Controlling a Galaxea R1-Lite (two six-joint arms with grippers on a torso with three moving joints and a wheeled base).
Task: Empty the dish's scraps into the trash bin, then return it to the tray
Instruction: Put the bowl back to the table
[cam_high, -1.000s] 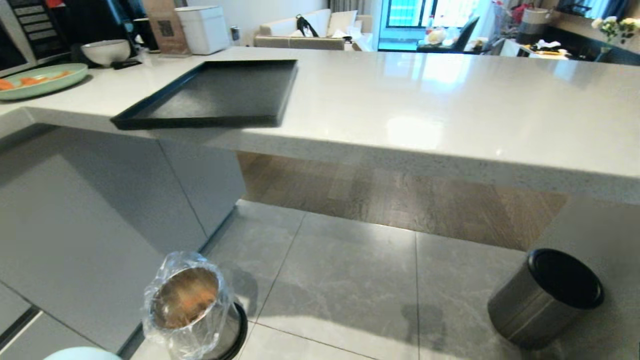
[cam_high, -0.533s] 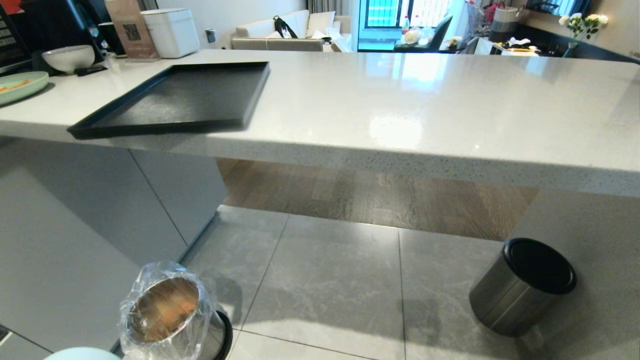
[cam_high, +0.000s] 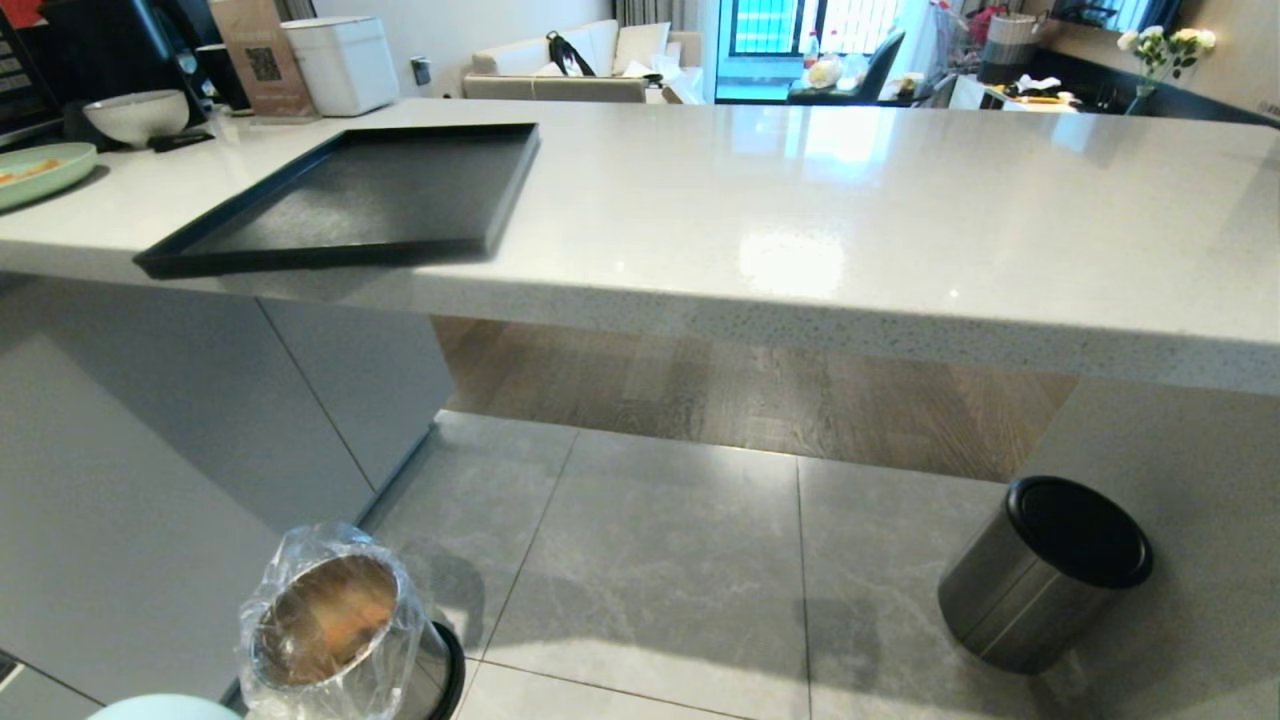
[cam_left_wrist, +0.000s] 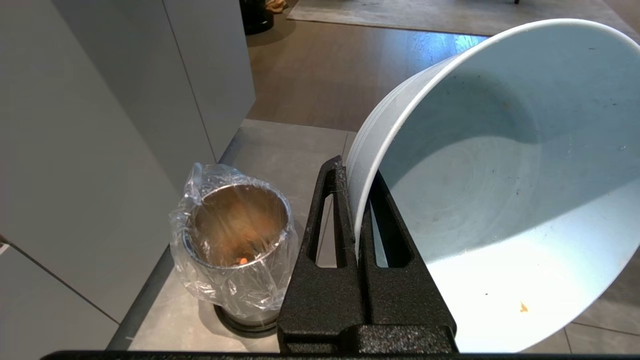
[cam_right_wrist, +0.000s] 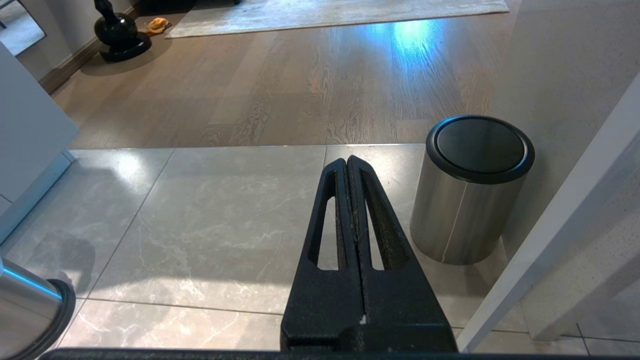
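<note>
My left gripper (cam_left_wrist: 356, 172) is shut on the rim of the dish (cam_left_wrist: 500, 175), one finger outside the wall and one inside. The white bowl hangs tilted beside and above the trash bin (cam_left_wrist: 235, 240). Its pale bluish inside is bare except for one tiny orange speck (cam_left_wrist: 523, 307). Orange scraps (cam_left_wrist: 242, 260) lie at the bottom of the bag-lined metal bin. In the head view only the dish's edge (cam_high: 165, 708) shows at the bottom left, next to the trash bin (cam_high: 330, 620). The black tray (cam_high: 350, 195) lies bare on the counter. My right gripper (cam_right_wrist: 347, 162) is shut and holds nothing, high over the floor tiles.
A second metal bin with a black lid (cam_high: 1050, 570) stands on the floor at the right. The counter's edge (cam_high: 800, 320) overhangs the floor. A green plate (cam_high: 40, 170) and a greyish bowl (cam_high: 135, 115) sit at the counter's far left. Grey cabinet fronts (cam_high: 150, 420) stand beside the trash bin.
Between one second and half a second ago the whole head view slid to the left, so the camera moved. Since then nothing has changed.
</note>
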